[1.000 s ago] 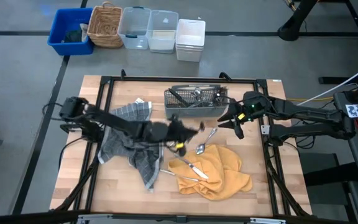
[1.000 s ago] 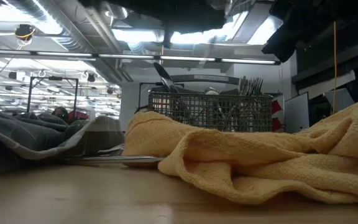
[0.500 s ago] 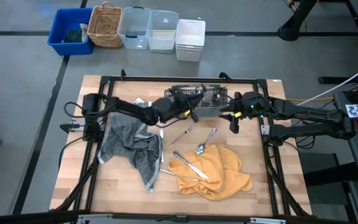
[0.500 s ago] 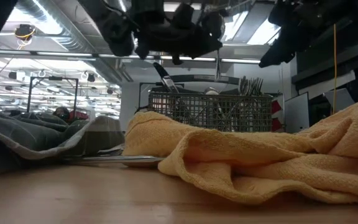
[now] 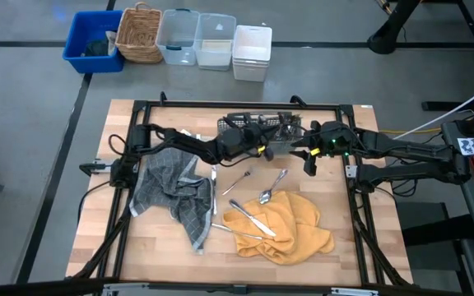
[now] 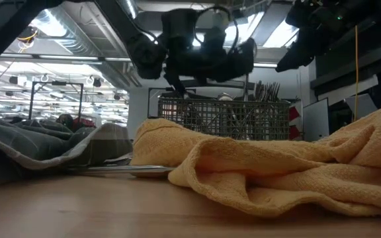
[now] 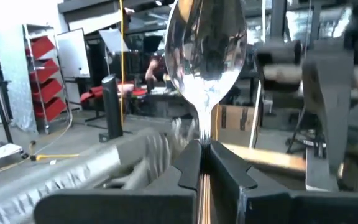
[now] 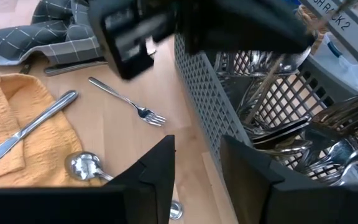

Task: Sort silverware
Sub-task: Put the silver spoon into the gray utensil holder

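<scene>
On the wooden counter (image 5: 97, 238) sit two cloths: a grey checked towel (image 5: 171, 193) on the left side and a yellow towel (image 5: 290, 226) toward the front right. Behind them at the far edge is the grey mesh caddy (image 5: 282, 140), already stuffed with silverware (image 8: 303, 140) standing in its compartments.

Left arm reaches across from the left, and the left pincer (image 5: 263, 150) hangs right at the caddy's front wall. It's clamped tight on a spoon (image 7: 207, 56), handle pinched between the fingers, bowl sticking out ahead of them. Right pincer (image 5: 309, 158) is just beside the caddy's right end, jaws part open, nothing in them.

Loose pieces still out on the counter: a knife (image 5: 252, 216) lying on the yellow towel, another piece (image 5: 229, 230) poking out from under the towel's left edge, a spoon (image 5: 271, 187) with its bowl touching the towel's top edge, and a fork (image 5: 237, 181) on bare wood between the two cloths, near the spoon. From the right wrist view the fork (image 8: 129, 104) lies just clear of the caddy wall.
</scene>
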Tool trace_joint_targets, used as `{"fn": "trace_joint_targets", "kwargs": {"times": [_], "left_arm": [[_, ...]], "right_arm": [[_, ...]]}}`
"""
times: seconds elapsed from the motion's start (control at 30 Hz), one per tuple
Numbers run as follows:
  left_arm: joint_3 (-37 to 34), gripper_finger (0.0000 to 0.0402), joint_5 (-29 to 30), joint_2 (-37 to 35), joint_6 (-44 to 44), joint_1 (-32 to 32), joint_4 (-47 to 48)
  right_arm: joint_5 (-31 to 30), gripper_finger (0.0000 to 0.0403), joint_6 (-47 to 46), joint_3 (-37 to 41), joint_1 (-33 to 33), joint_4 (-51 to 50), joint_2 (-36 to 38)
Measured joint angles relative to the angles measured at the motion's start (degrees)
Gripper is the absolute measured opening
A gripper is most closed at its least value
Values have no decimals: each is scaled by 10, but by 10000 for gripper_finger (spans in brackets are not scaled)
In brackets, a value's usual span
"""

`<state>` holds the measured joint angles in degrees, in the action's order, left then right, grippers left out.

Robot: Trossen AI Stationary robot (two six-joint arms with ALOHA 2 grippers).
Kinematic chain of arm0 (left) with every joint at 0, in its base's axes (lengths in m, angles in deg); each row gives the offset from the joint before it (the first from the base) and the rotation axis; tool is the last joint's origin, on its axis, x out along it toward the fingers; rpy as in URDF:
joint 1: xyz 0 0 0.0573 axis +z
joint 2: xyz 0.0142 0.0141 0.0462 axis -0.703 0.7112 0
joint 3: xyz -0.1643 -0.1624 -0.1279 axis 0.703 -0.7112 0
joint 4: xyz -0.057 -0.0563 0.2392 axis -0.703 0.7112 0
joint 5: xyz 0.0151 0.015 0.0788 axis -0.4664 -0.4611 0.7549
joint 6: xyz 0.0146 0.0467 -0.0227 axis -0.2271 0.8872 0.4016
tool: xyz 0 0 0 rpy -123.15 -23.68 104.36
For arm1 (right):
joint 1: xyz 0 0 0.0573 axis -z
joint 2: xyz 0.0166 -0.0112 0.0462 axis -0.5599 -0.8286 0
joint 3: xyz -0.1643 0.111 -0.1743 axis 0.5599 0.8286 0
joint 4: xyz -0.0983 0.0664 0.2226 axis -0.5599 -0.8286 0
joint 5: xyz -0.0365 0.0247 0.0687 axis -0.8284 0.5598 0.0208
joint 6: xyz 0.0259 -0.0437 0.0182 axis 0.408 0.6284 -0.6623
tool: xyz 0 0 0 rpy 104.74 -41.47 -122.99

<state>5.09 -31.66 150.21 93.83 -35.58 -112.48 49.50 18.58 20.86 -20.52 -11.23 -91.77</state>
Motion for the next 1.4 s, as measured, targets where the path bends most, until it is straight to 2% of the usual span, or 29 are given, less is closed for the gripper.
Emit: {"fn": "trace_joint_targets", "kwargs": {"times": [0.13,0.33,0.5,0.8,1.03,1.27,1.4], "left_arm": [[0,12,-1,13,7,0,10],[0,20,-1,14,7,-1,74],[0,50,1,14,7,-4,109],[0,115,12,13,9,-15,115],[0,127,13,-3,9,-34,111],[0,127,13,-49,8,-54,120],[0,127,13,-83,-15,-65,129]], "right_arm": [[0,128,0,0,0,0,0],[0,128,0,0,0,0,0],[0,128,0,0,0,0,0],[0,128,0,0,0,0,0],[2,128,34,0,0,-8,0],[74,128,85,-1,-1,-6,-22],[87,128,101,-1,-1,-4,-61]]}}
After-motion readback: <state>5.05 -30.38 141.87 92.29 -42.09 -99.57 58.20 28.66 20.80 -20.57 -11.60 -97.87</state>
